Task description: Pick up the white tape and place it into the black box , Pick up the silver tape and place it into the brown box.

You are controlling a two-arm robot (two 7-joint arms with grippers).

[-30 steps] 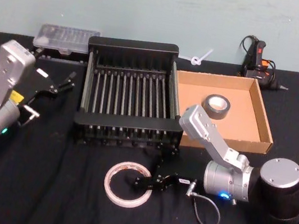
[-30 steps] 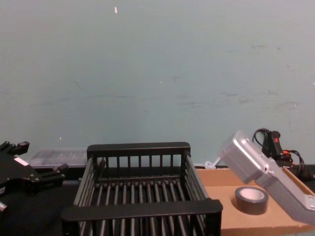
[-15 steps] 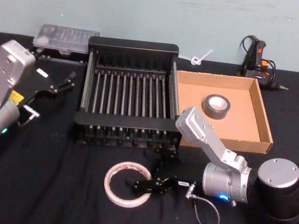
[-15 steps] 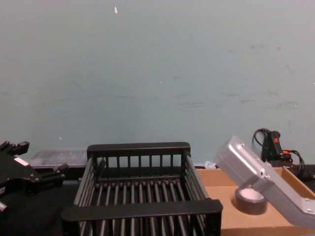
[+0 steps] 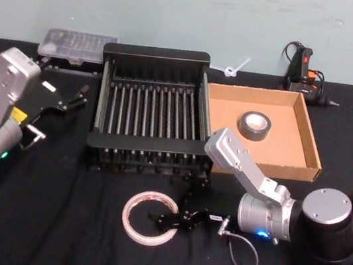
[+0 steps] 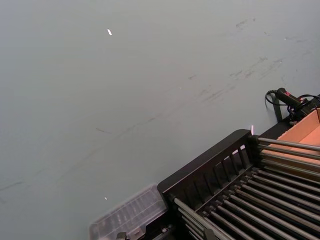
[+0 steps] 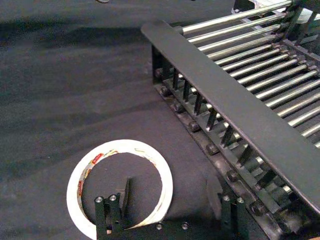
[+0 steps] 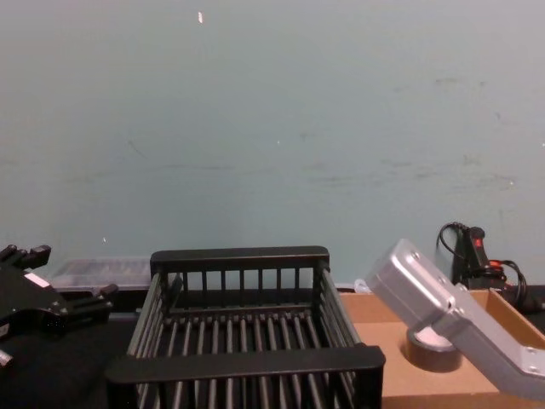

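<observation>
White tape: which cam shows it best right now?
Right wrist view: the white tape lies flat up close, red print readable, one finger of the open right gripper inside its hole. Head view shows it whole but small, before the black box.

grey-silver roll of duct tape (image 8: 434, 348): partly hidden behind the right arm's silver link in the chest view
flat white tape ring (image 7: 120, 187): near rim hidden by the right gripper's finger (image 7: 111, 216)

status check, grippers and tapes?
Right gripper open, straddling white tape rim on table. Left gripper open, parked. Silver tape in brown box.
</observation>
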